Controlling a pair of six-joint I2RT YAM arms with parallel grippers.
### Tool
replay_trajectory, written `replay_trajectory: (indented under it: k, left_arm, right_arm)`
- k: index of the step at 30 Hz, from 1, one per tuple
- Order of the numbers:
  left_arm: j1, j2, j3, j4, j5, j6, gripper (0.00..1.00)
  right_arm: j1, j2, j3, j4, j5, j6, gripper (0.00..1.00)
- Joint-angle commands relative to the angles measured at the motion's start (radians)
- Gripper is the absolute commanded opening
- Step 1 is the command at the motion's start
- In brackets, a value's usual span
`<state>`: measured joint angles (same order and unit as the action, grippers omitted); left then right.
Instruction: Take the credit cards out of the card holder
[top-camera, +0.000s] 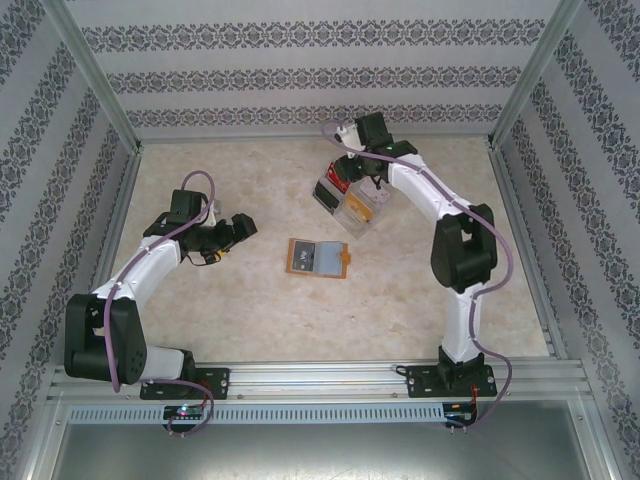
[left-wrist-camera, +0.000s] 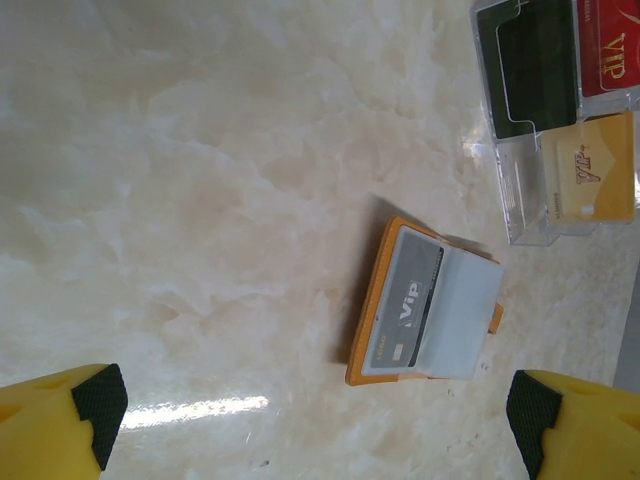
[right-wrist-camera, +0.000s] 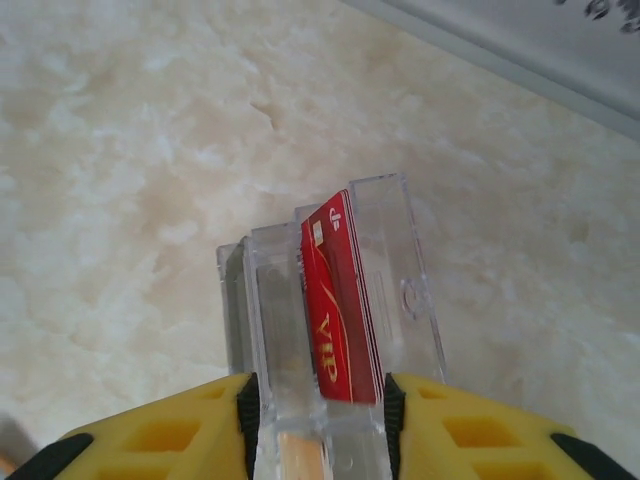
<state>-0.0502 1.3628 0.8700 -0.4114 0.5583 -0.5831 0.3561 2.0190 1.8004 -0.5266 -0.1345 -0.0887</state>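
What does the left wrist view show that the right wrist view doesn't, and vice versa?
Left wrist, not right wrist: the open card holder with a grey card in its pocket. Right wrist, not left: the right claw flanking the tray. Both: the tray holding a red card.

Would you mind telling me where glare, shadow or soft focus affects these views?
Left wrist view: a bright glare streak on the table, and the card holder throws a soft shadow. Right wrist view: the red card is sharp, the near end effector fingers softer. Top view: even light, faint shadows.
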Motion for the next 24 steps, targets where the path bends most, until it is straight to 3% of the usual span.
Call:
replay_trajectory:
  k: [1,7,12,19,24]
  left_arm:
    - [0.012,-0.004,0.007,0.026,0.038,0.001,1.00]
    - [0.012,0.011,0.009,0.034,0.067,0.005,1.00]
    - [0.007,0.026,0.005,0.049,0.081,-0.007,1.00]
    - [-0.013,0.050,0.007,0.056,0.076,-0.033,1.00]
    - [-0.019,0.049,0.004,0.059,0.056,-0.062,1.00]
  right_arm:
    - [0.012,-0.119,-0.082,0.012,0.018,0.150,0.43]
    - [0.081,-0.270,-0.297,0.037,0.012,0.358,0.48]
    - [0.217,-0.348,-0.464,0.073,0.036,0.473,0.51]
    - [0.371,-0.281,-0.588,0.162,0.027,0.702,0.51]
    - [0.390,-0.209,-0.604,0.219,0.007,0.817,0.46]
